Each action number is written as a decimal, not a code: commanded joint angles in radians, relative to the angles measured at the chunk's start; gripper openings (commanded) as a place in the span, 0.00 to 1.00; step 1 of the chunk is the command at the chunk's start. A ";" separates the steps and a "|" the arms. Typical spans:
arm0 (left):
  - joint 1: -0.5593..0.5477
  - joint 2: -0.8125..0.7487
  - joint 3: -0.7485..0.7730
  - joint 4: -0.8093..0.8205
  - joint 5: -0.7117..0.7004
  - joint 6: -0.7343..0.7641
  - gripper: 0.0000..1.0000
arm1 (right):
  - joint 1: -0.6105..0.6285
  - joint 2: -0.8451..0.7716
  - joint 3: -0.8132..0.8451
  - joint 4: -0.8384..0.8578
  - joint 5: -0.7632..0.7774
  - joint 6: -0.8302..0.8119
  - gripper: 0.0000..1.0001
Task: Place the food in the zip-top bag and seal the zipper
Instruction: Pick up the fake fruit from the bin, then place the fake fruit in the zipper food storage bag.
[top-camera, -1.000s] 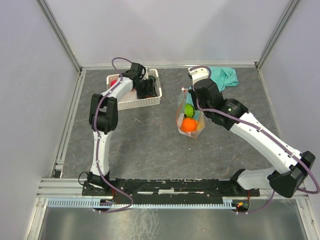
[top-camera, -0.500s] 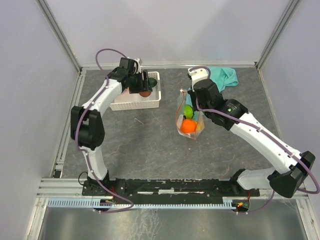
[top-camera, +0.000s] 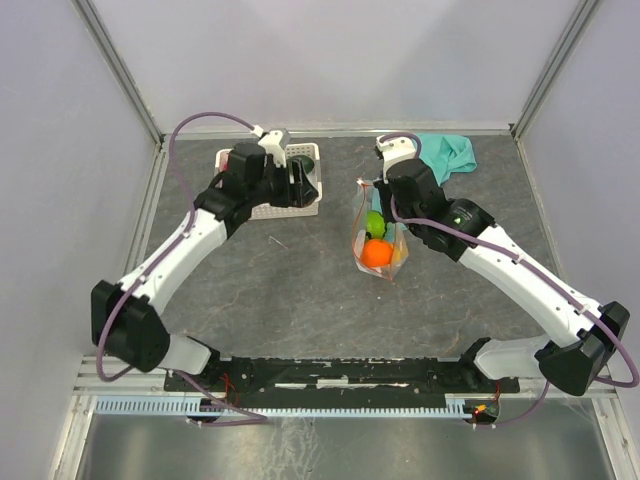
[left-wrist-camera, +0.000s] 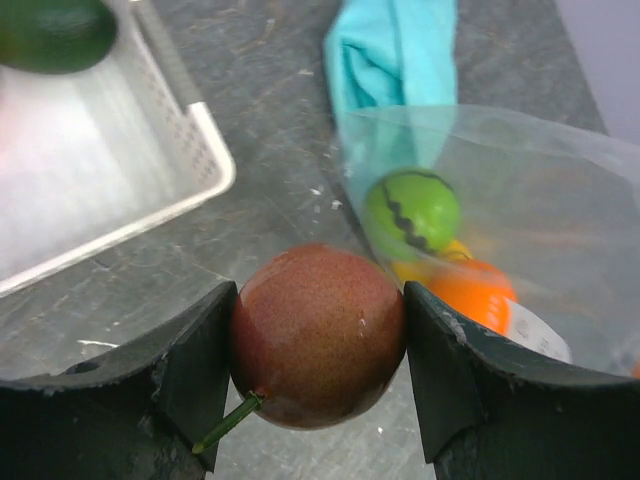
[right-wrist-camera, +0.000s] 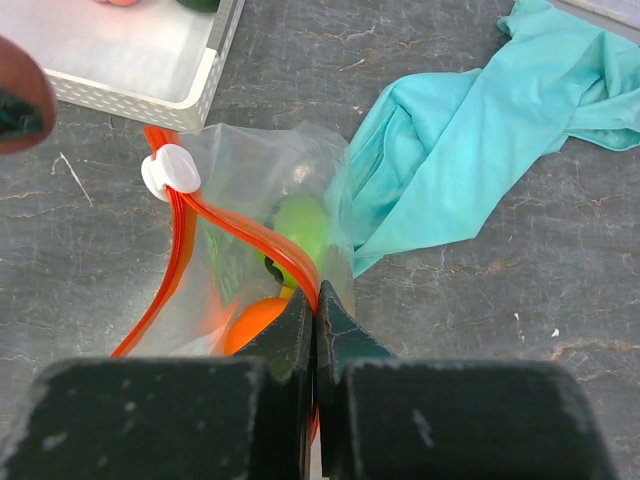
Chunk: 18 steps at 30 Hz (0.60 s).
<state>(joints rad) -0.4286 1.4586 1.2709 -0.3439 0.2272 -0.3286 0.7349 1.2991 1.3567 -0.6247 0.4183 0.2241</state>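
Gripping a brownish-red fruit (left-wrist-camera: 318, 335) by its two flanks, the left claw (left-wrist-camera: 318, 345) has its jaws spread wide around the ball, a thin green stem poking out at the lower left. In the top view that claw sits in the upper left of the frame, over the right end of the white basket (top-camera: 268, 210). In the left wrist view, a dark green fruit (left-wrist-camera: 50, 30) lies in the basket's far corner, top left. Moving right across the grey table (top-camera: 300, 290), the zip-top bag (top-camera: 378, 238) stands just right of centre, well apart from the basket. Inside it, a green fruit (left-wrist-camera: 410, 213) with a dark zigzag sits above an orange fruit (left-wrist-camera: 478, 293), with a bit of yellow between them. Over to the right claw (right-wrist-camera: 315, 310): its jaws are pinched tight on the red-orange zipper (right-wrist-camera: 240, 225), holding the bag's mouth up, the white slider (right-wrist-camera: 170, 170) at the strip's far left end. Further right, a teal cloth (right-wrist-camera: 470, 140) lies crumpled on the table, touching the bag's side.
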 joint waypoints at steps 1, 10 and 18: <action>-0.080 -0.148 -0.083 0.184 -0.034 0.001 0.39 | -0.003 -0.003 0.011 0.056 -0.007 0.018 0.02; -0.225 -0.360 -0.257 0.480 0.028 0.094 0.38 | -0.005 0.001 0.019 0.051 -0.014 0.021 0.02; -0.321 -0.341 -0.252 0.558 0.137 0.149 0.38 | -0.004 -0.002 0.015 0.050 -0.019 0.031 0.02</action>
<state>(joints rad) -0.7105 1.1004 1.0058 0.1055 0.2996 -0.2588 0.7345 1.3056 1.3567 -0.6212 0.4000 0.2386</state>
